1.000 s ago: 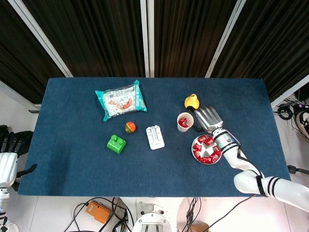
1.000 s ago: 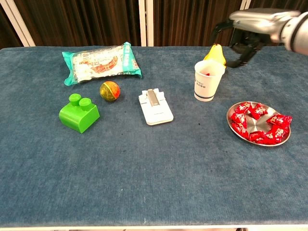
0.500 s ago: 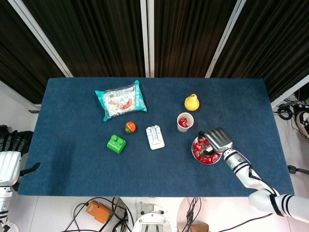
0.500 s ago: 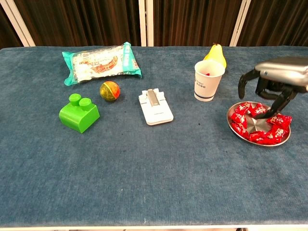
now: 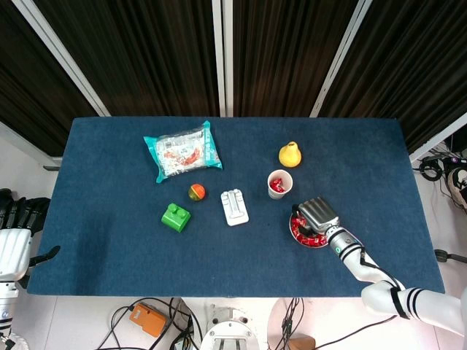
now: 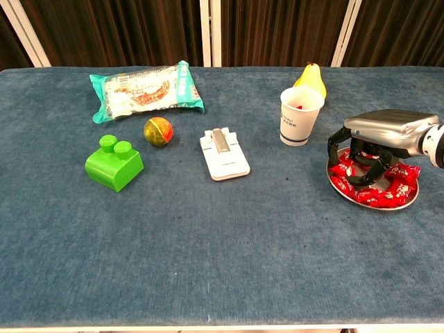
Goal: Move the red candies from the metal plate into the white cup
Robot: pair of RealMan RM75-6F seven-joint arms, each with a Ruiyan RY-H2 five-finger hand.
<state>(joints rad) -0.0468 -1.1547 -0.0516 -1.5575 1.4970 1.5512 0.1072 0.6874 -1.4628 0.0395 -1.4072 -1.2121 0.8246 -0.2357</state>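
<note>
Many red candies [image 6: 374, 191] lie heaped in the metal plate [image 6: 345, 189] under your right hand [image 6: 380, 134], whose fingers [image 6: 358, 173] curl down among them, though you cannot tell if one is pinched. One candy shows inside the white cup [image 6: 300, 116], just left of the plate; your left hand [image 5: 14, 232] hangs off the table's edge, fingers loosely apart.

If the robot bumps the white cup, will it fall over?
Probably fairly easily. The white cup stands upright, is taller than it is wide and narrows toward its base, so it looks tippy. It seems to be thin paper with only a few red candies inside, so likely light. The right hand is down over the metal plate, beside the cup and apart from it.
</note>
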